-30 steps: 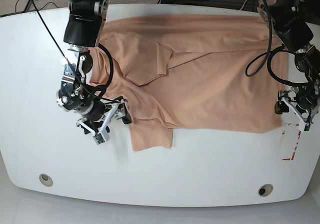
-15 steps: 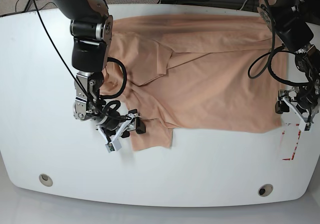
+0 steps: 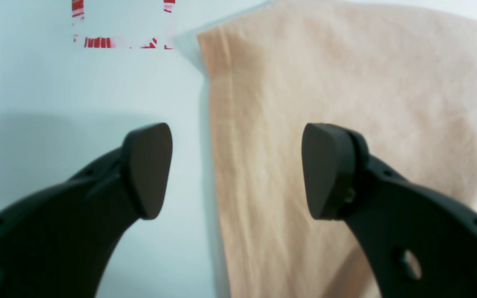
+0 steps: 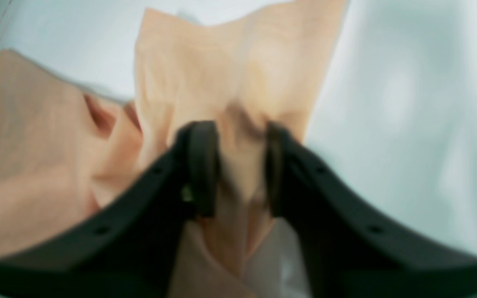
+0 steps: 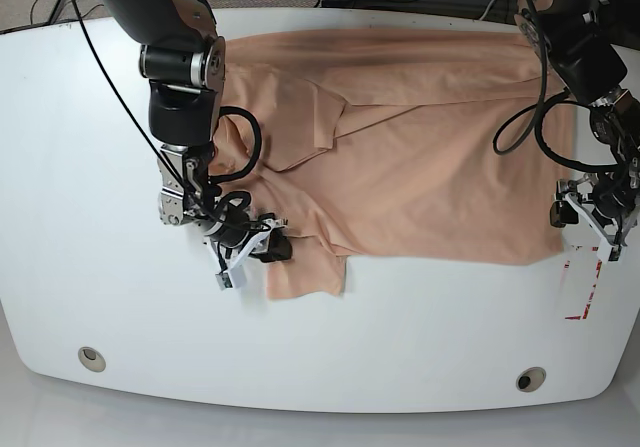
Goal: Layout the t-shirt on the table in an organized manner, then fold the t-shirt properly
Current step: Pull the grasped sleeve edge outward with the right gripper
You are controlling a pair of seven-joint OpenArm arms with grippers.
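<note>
Presently, a sleeve of the t-shirt (image 5: 400, 157) is pinched by the right end effector (image 4: 234, 165), while the left end effector (image 3: 236, 169) is held spread over the desk (image 5: 420, 347) at the shirt's edge.

blurred: right wrist view | cut off: red tape (image 3: 97, 41) | hidden: none

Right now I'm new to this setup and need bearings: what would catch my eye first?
The peach t-shirt sprawls across the white table, still rumpled at the base view's left. There the right gripper pinches a sleeve edge, fabric bunched between its jaws. At the opposite end the left gripper hangs open over the shirt's edge, near red tape.
</note>
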